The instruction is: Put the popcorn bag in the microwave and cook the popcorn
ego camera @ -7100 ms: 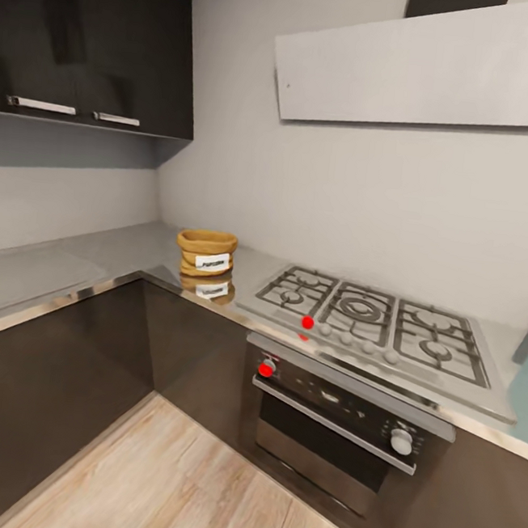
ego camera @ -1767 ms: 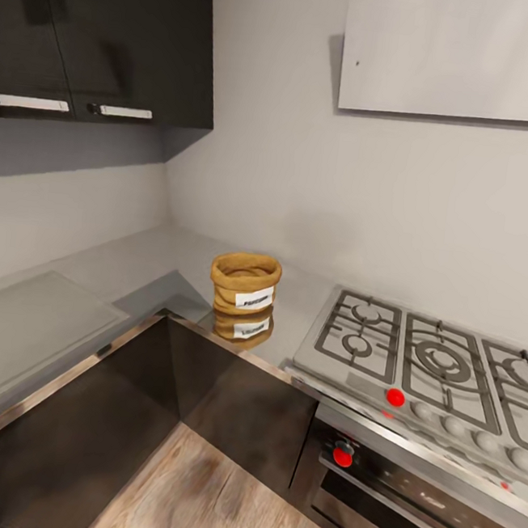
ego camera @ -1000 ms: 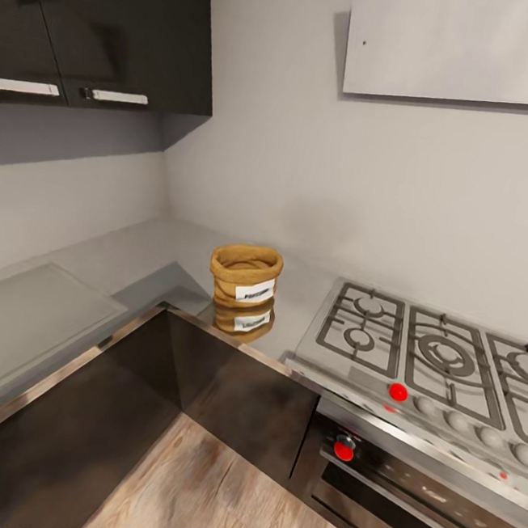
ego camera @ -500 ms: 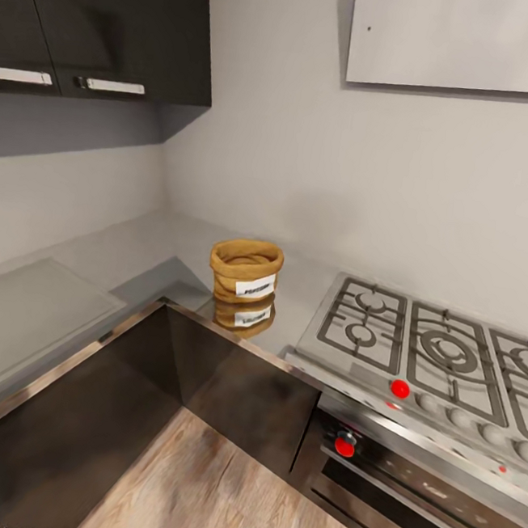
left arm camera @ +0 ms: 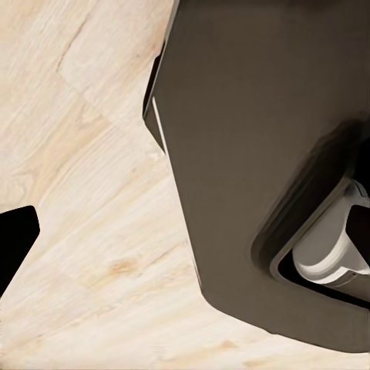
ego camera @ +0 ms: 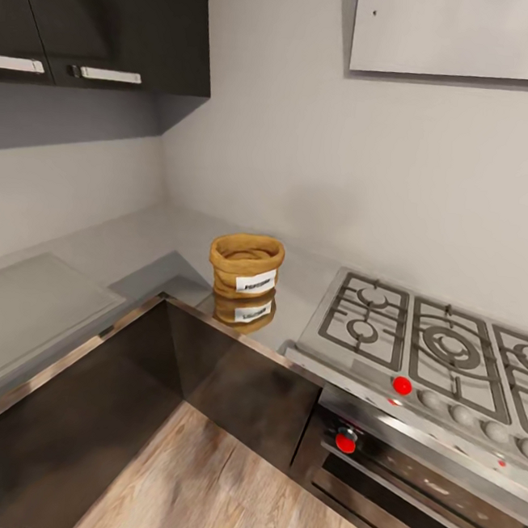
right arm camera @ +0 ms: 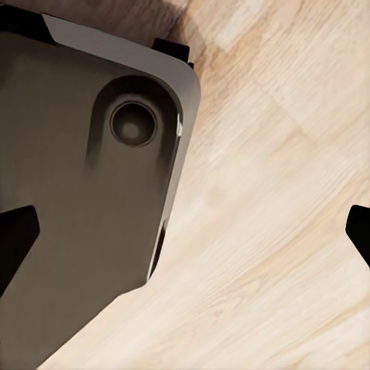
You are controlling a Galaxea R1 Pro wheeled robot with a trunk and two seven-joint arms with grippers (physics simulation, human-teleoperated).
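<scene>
Sitting upright on the grey counter (ego camera: 111,252) near the inside corner, the popcorn bag (ego camera: 245,265) has its white label facing forward and its reflection on the polished slab just below it. The gas hob (ego camera: 418,345) lies just beside it to the right, the oven (ego camera: 419,492) underneath. Both wrist views look down at wood floor (left arm camera: 85,193) and the robot's dark base (right arm camera: 85,200). Left jaws: cannot tell; right jaws stand apart
</scene>
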